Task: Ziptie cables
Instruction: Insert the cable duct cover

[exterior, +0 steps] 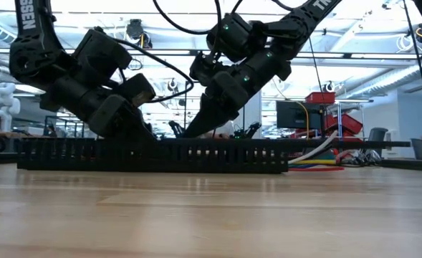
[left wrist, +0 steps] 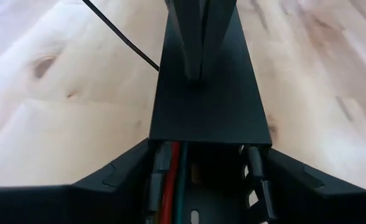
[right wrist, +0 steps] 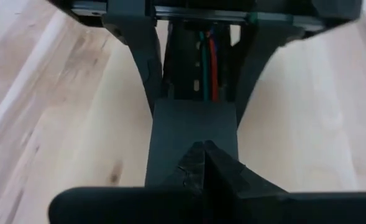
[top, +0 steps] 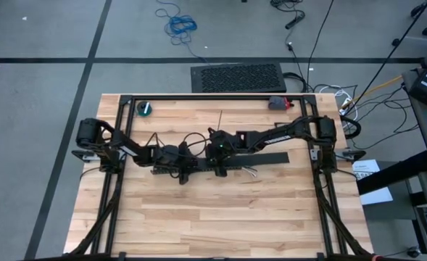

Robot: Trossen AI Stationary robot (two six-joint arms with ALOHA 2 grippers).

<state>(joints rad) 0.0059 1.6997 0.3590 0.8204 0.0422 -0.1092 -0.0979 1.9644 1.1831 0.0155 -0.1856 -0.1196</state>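
Note:
A black slotted duct [top: 220, 165] lies across the middle of the table. The cables [left wrist: 170, 177], red and green among them, run inside it, and their coloured ends [exterior: 314, 161] stick out of its right end. A flat black lid [left wrist: 207, 99] covers part of the duct. My left gripper [top: 180, 165] straddles the duct where the lid stops. From the right, my shut right gripper [right wrist: 204, 163] comes down onto the lid. One thin dark ziptie [top: 220, 119] lies straight on the wood behind the duct. My left gripper holds the duct by its two side walls [right wrist: 160, 93], one finger [left wrist: 123, 174] outside each wall, just short of the lid's end. It comes slanting down from the table's left, along the duct. The duct rests flat on the table. My right gripper presses its shut fingertips [left wrist: 198, 43] down on the lid's top face [right wrist: 192, 127], near the lid's left end. It slants down from the table's right, along the duct. The lid lies on the duct.
A green-topped roll [top: 146, 108] and a red and grey tool [top: 277, 102] sit by the far rail of the black frame [top: 199, 96]. Bare wood [top: 213, 217] stretches from the duct to the near edge.

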